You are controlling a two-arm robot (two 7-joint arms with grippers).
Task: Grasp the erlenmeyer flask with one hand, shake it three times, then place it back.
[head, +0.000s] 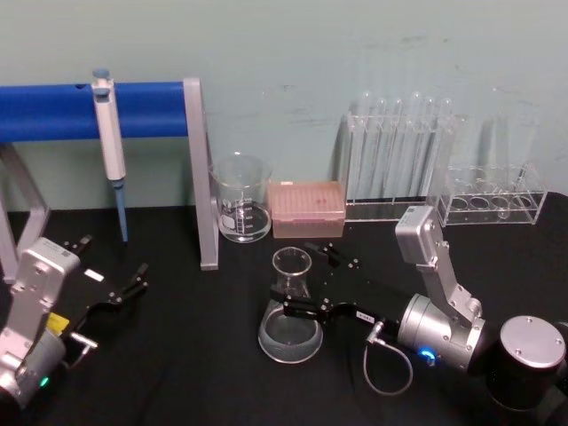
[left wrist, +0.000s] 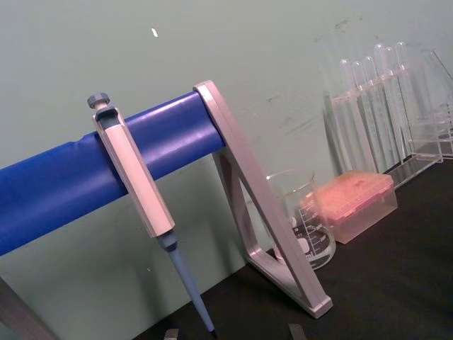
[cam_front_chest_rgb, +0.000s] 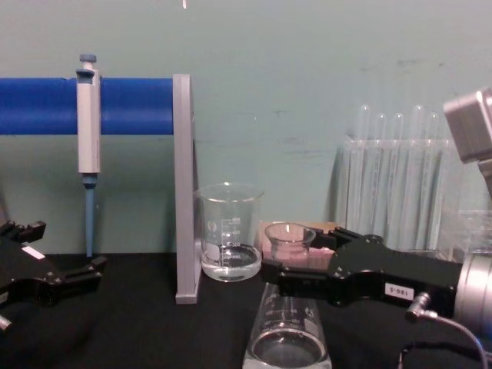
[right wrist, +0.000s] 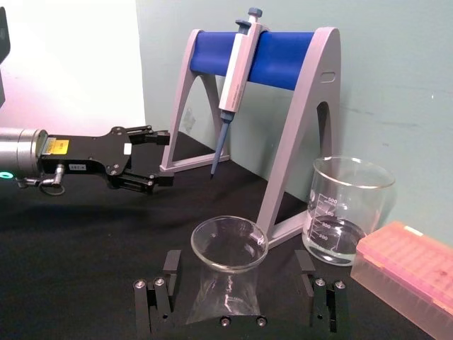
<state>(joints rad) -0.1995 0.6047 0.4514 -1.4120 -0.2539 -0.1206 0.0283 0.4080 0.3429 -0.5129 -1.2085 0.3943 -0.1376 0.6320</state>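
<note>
Black tabletop (head: 177, 373), teal wall behind. Erlenmeyer flask (head: 290, 311) standing centre, just near of beaker (head: 240, 200) and pink tip box (head: 306, 209). Right gripper (head: 298, 280) straddling flask neck, fingers spread, glass not yet pinched. Judging: centring first, closing gently under flare, lifting straight. Beaker and stand post (head: 200, 177) crowding far side; near side lying open. Left gripper (head: 120, 293) idling near left, spread.

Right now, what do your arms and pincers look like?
Right pincer: black, two-fingered, white numbered label, silver cylindrical wrist, looped grey cable. Left pincer: black, two-fingered, plain white sticker, yellow label, silver wrist.
</note>
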